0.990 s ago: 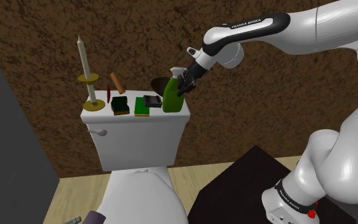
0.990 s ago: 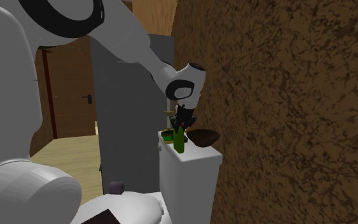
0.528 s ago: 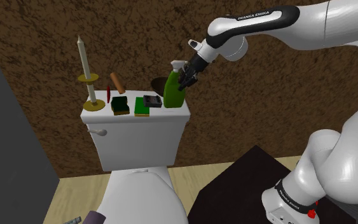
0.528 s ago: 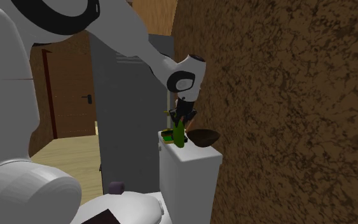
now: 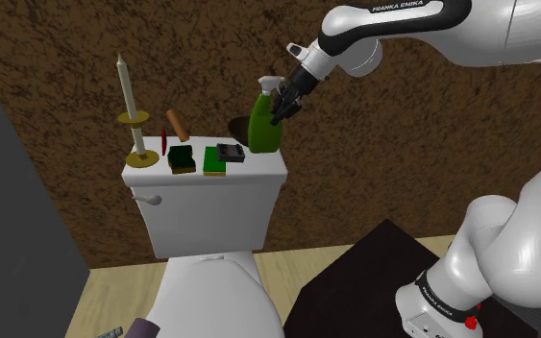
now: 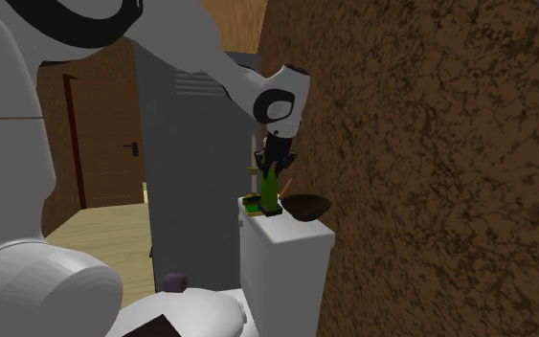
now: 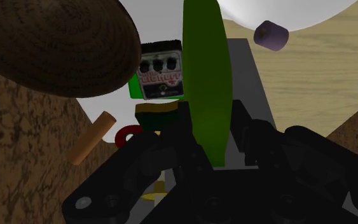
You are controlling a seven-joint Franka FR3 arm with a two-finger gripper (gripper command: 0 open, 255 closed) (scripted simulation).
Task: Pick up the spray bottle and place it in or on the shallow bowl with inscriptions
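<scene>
Raised since the earlier frame, the green spray bottle (image 5: pixel 261 130) hangs just above the toilet tank lid (image 5: pixel 258 171) at upper centre of the shoulder view, clamped in the black gripper (image 5: pixel 280 106). Carriage to the brown bowl (image 6: pixel 307 206) behind it is judged the next step. Count: one bottle, one bowl, one candle (image 5: pixel 124 91).

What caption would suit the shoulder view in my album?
Robot's black hand grips a green spray bottle over a white toilet tank, beside a brown bowl.
</scene>
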